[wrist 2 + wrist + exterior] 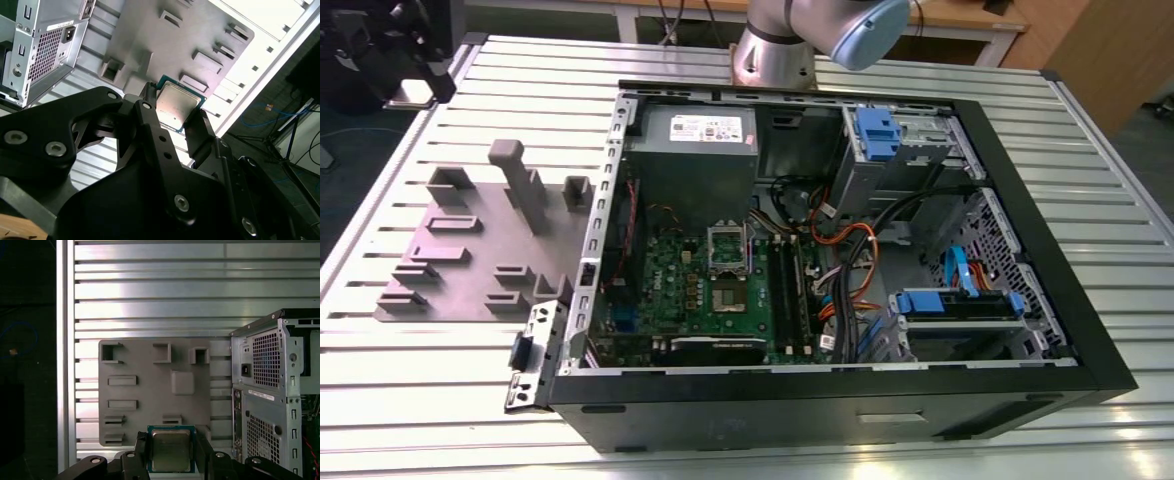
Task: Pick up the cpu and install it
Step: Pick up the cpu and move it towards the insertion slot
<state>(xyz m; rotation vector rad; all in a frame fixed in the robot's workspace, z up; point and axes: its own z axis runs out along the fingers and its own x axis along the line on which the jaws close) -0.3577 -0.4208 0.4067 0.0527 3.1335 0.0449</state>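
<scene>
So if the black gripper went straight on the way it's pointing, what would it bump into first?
Probably the flat grey plastic fixture plate on the ribbed metal table. The black gripper, shut on the silvery square cpu chip, points at it, so the chip would likely touch first; depth is unclear.

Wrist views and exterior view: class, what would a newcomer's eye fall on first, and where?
The silvery cpu stands out, held in the black gripper over the grey fixture in both wrist views. In the exterior view, the open computer case sits on the slatted table, its green board exposed.
</scene>
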